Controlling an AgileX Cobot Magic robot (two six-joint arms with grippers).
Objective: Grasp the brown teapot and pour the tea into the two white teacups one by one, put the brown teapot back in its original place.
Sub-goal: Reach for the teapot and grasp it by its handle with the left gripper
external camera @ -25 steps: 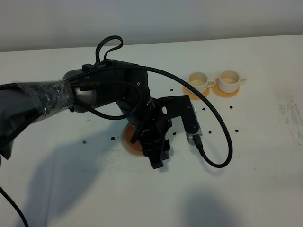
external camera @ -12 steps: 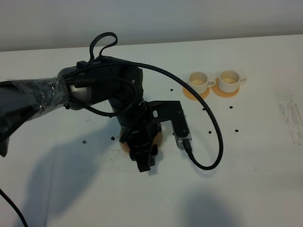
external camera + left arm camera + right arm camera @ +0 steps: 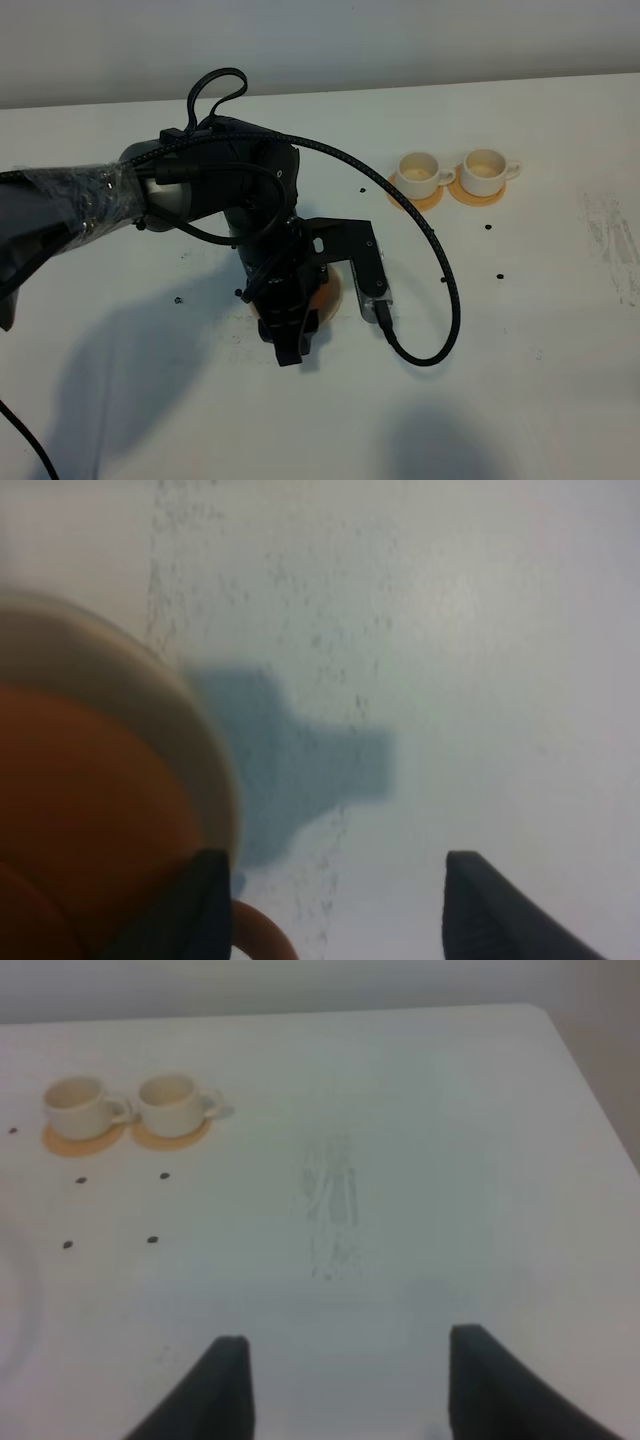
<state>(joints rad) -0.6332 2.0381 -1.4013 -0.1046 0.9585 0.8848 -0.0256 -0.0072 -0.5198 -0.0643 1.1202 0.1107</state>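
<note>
The brown teapot [image 3: 80,810] is a blurred red-brown mass in the left wrist view, resting on the pale tan disc [image 3: 218,780]. Its loop handle [image 3: 268,942] curves just inside one finger. My left gripper [image 3: 330,910] stands open, with bare table between its fingers. In the exterior view the left gripper [image 3: 288,348] and its arm cover most of the teapot, and only a brown part of it and an edge of the disc [image 3: 328,293] show. The two white teacups [image 3: 420,172] [image 3: 487,170] sit on orange coasters at the back right. My right gripper [image 3: 340,1385] is open over bare table, far from the teacups [image 3: 80,1105] [image 3: 175,1103].
A thick black cable [image 3: 440,300] loops from the left arm across the table toward the cups. Small black dots [image 3: 498,275] mark the white tabletop. A scuffed patch [image 3: 330,1210] lies ahead of the right gripper, near the table's right edge.
The left arm has swung left and toward the front edge over the disc. The disc now shows on the gripper's right instead of its left. Cups unmoved.
</note>
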